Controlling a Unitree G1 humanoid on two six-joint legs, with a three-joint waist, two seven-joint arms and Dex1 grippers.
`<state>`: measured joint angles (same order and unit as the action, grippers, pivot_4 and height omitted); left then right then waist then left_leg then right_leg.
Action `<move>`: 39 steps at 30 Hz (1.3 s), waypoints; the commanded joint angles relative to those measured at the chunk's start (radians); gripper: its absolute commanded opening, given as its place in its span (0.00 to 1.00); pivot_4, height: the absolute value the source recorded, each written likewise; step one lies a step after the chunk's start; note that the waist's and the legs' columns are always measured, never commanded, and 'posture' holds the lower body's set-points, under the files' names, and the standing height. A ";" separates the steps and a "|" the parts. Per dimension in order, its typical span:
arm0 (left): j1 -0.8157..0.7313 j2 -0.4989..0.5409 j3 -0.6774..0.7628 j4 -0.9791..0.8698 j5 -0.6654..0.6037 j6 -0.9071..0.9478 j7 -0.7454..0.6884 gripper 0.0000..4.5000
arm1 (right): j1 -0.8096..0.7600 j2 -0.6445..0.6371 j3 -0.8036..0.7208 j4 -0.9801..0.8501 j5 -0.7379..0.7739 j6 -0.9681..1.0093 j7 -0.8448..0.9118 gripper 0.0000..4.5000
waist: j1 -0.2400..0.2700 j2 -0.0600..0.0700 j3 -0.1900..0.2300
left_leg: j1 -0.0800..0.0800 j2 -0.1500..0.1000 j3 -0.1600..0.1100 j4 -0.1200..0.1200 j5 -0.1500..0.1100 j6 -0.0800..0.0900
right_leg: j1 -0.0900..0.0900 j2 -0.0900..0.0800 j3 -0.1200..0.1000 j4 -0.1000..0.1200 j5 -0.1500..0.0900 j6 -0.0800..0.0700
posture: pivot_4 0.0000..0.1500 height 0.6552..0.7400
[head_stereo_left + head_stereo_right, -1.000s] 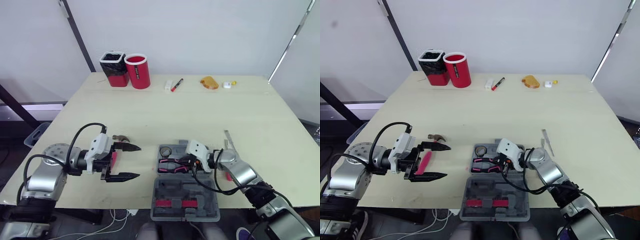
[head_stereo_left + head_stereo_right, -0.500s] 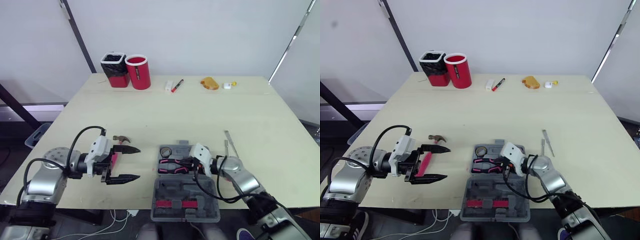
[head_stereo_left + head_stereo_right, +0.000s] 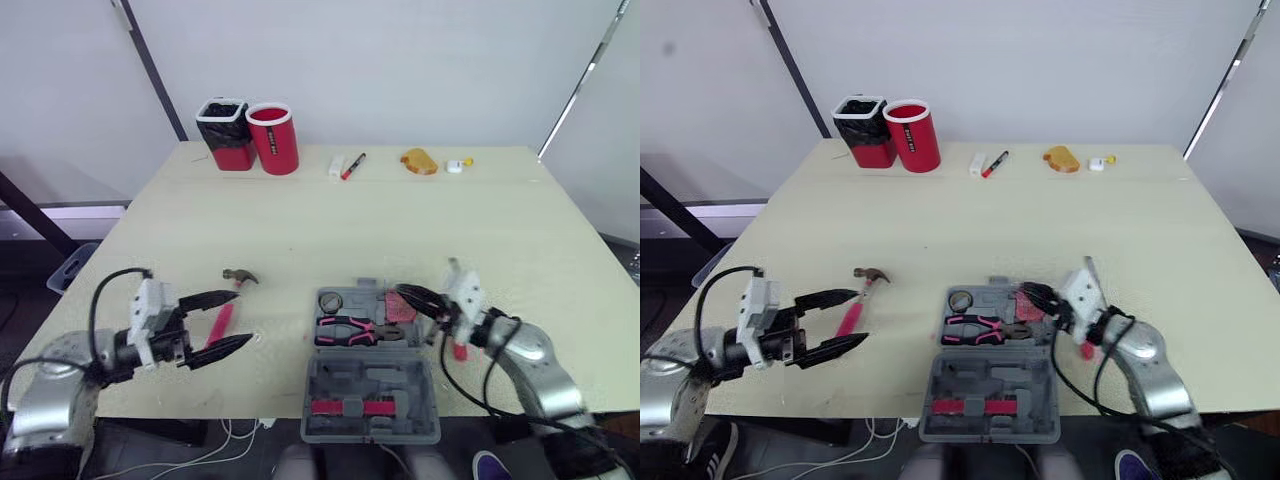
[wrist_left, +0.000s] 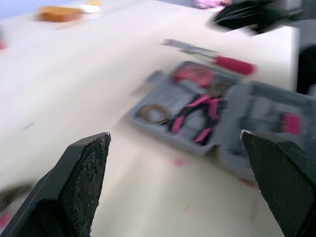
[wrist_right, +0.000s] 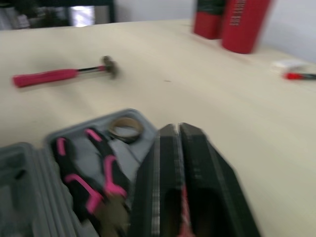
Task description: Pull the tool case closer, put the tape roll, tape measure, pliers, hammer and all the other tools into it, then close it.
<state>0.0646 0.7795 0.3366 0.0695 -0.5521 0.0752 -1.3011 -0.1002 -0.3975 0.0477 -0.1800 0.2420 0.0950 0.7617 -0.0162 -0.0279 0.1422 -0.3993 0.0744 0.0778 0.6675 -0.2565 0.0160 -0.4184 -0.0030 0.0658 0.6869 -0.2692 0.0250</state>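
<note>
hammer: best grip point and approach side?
Take the hammer by its pink handle, about mid-length, from above, with the fingers straddling it. It lies flat on the table, head pointing away and handle angled back toward the robot, right by the open left gripper, the nearer one.

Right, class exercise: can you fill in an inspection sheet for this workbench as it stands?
Surface: beige table.
Job's things: tool case open, holding pliers and tape roll; hammer and screwdriver lie outside.
Clutter: red containers, marker, orange item at far edge.
End effectors: left end effector open near hammer; right end effector shut by case.
Cables: black loop at left wrist.
Surroundings: white wall, leaning dark pole.
</note>
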 commanded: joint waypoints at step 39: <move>0.328 -0.100 0.159 0.022 0.059 -0.172 0.134 1.00 | 0.718 -0.049 -0.463 -0.125 0.234 -0.104 0.019 0.99 | 0.001 -0.002 0.000 | 0.001 0.001 -0.003 -0.010 -0.002 -0.004 | 0.002 -0.015 0.000 -0.014 -0.001 0.000 | 1.00 1.00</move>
<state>0.3962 0.6629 0.5050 0.1331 -0.4947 -0.0791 -1.1470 0.6251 -0.4304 -0.4237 -0.2440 0.4762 -0.0393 0.7966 -0.0155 -0.0295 0.1418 -0.3978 0.0749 0.0746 0.6567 -0.2580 0.0137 -0.4169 -0.0180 0.0658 0.6726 -0.2699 0.0249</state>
